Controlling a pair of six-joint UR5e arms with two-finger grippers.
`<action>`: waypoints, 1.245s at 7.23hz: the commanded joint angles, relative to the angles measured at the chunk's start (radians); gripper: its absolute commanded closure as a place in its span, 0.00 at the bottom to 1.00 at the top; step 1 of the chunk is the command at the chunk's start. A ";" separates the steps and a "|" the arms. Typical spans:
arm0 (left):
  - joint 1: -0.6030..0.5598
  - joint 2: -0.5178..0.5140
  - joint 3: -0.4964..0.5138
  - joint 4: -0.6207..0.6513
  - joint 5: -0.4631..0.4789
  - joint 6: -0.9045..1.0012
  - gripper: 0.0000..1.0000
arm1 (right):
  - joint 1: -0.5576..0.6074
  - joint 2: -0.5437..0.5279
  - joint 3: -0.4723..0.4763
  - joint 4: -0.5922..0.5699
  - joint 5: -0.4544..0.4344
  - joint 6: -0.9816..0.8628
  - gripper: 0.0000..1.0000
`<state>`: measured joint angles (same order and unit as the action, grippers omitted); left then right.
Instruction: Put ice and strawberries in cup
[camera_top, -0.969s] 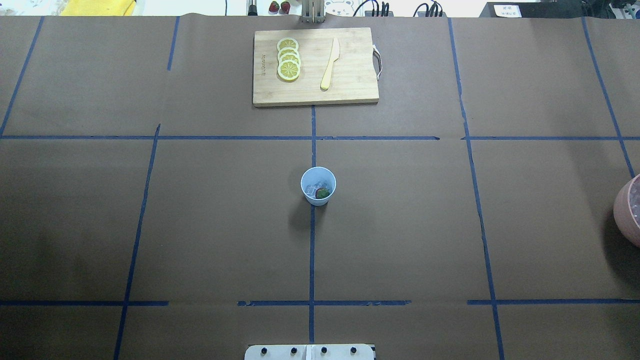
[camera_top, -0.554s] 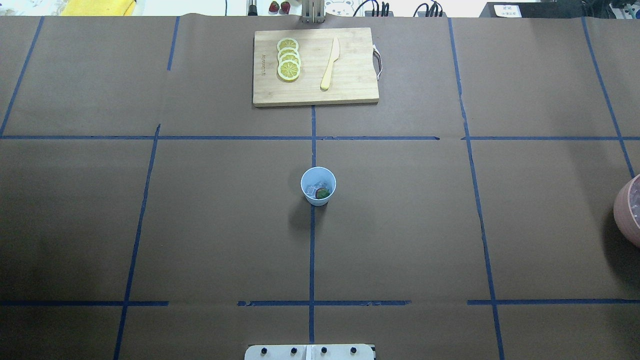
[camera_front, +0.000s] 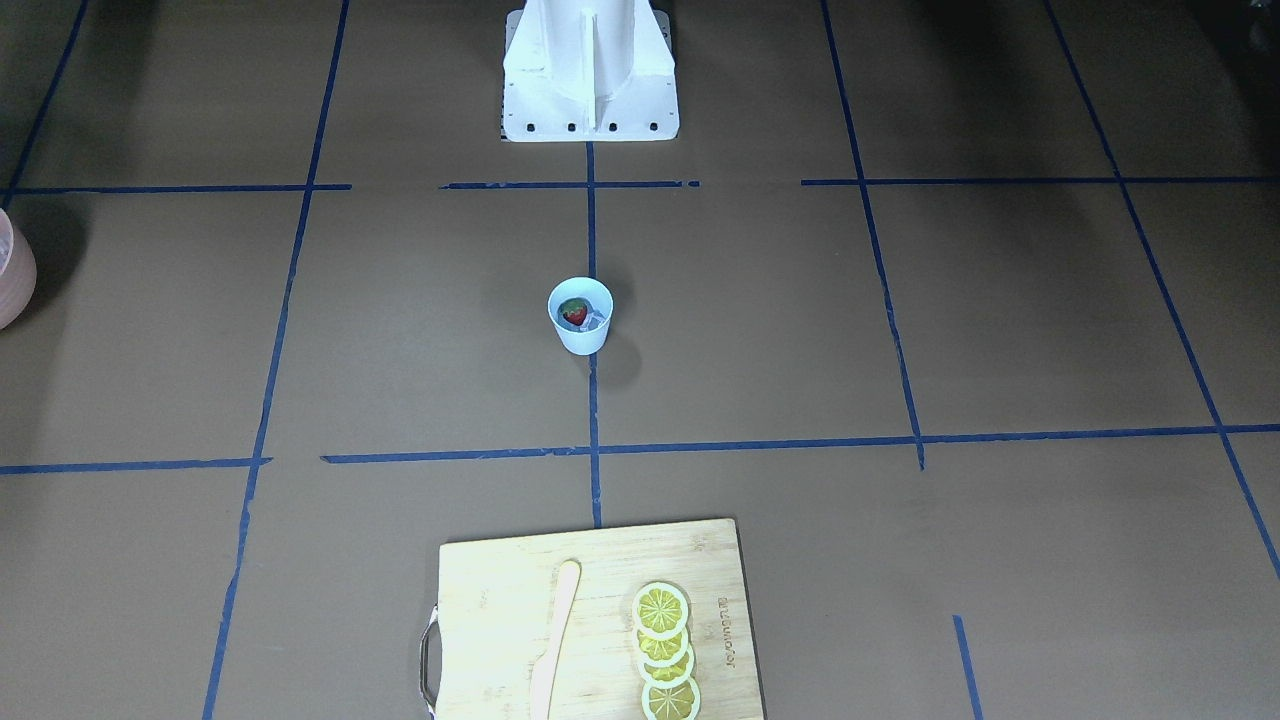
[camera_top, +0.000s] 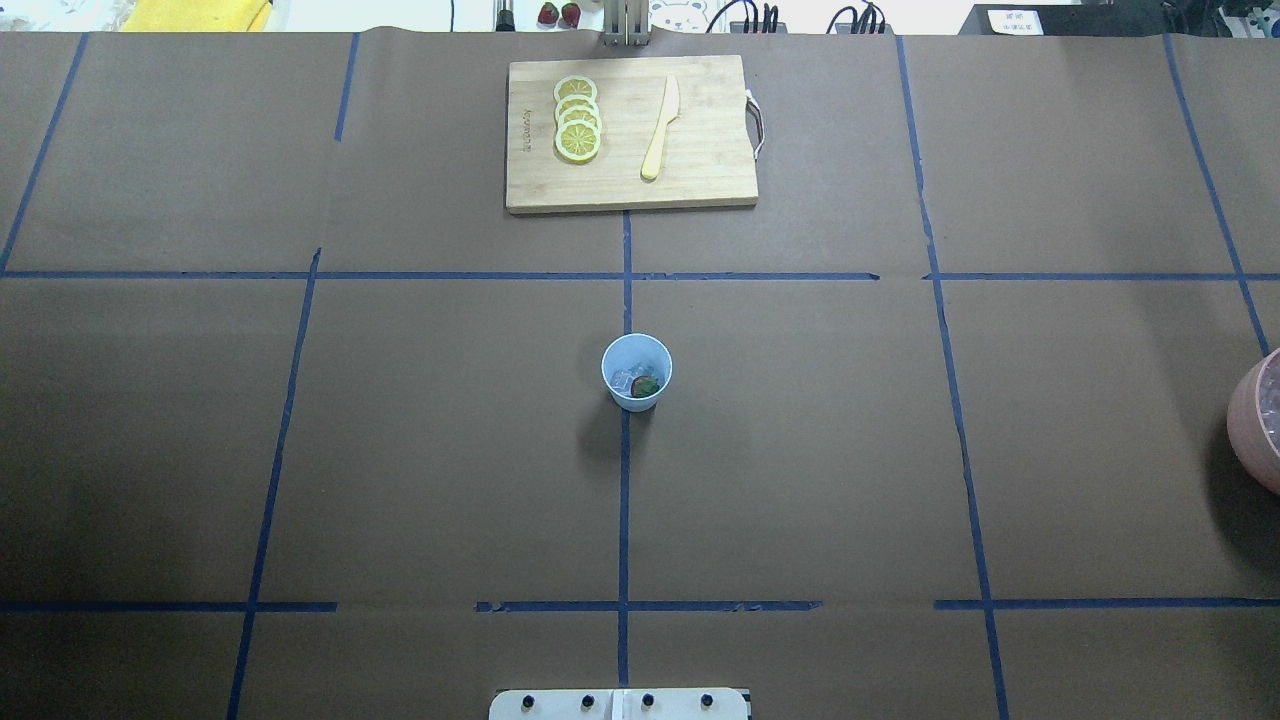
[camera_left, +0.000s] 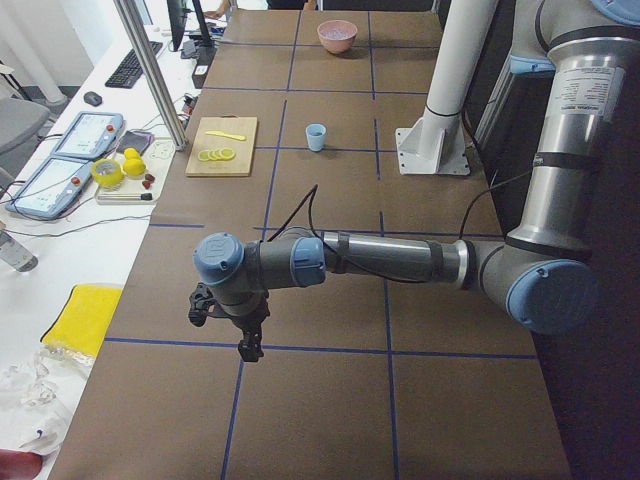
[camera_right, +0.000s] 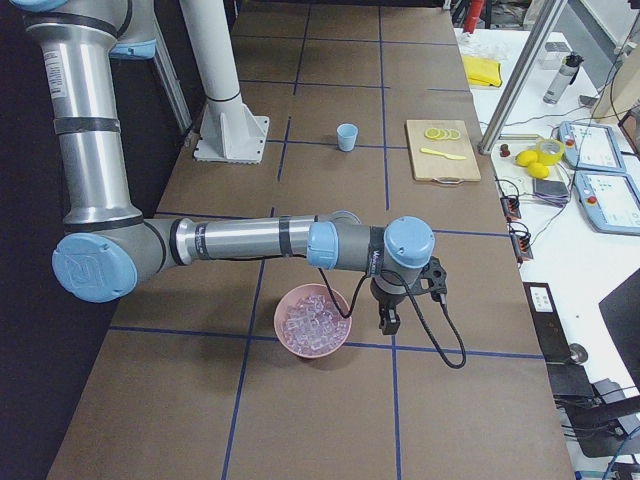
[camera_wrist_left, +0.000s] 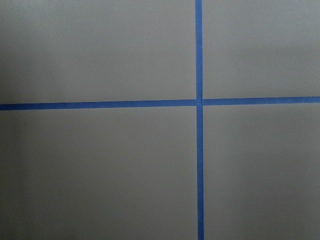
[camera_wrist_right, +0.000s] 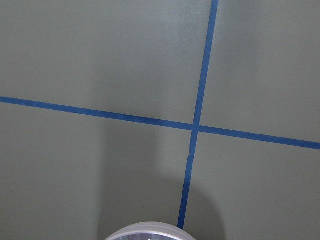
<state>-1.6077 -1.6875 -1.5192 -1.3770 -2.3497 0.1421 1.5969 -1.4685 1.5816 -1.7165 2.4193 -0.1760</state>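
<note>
While both arms hang out at the table ends, the pale blue cup (camera_top: 636, 372) stands upright, alone at mid-table on a tape line. The strawberry (camera_front: 573, 312) and a few ice cubes (camera_top: 622, 380) sit inside it, so the job looks done to me.

The left gripper (camera_left: 228, 322) hovers over bare paper, well apart from the cup. The right gripper (camera_right: 408, 300) hangs just beside the pink bowl (camera_right: 312, 320), which is heaped with more ice. Can't tell jaw width on either: only the side cams catch them, and the wrist cams show little beyond tape.

Risks as I see them:
- Right arm is the worry. Wrist and dangling cable (camera_right: 450, 350) are close to the bowl rim, so a careless swing home could clip it and scatter cubes.
- The cup looks light and narrow-based. Any sweep through centre tips it and dumps the berry.
- Another drop from height could bounce cubes out.

Cutting board (camera_top: 630, 135) and lemon slices (camera_top: 577, 118) are far off, no concern.
</note>
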 joint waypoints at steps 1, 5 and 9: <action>-0.003 0.076 0.002 -0.096 -0.063 -0.002 0.00 | 0.000 -0.001 -0.002 0.000 0.000 0.001 0.00; 0.000 0.088 0.004 -0.120 -0.054 -0.068 0.00 | 0.000 -0.007 -0.003 0.000 -0.002 0.001 0.00; 0.000 0.088 0.002 -0.122 -0.053 -0.068 0.00 | 0.000 -0.023 -0.003 0.000 -0.034 0.001 0.00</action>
<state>-1.6077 -1.5999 -1.5159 -1.4975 -2.4024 0.0737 1.5969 -1.4876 1.5785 -1.7166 2.4102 -0.1749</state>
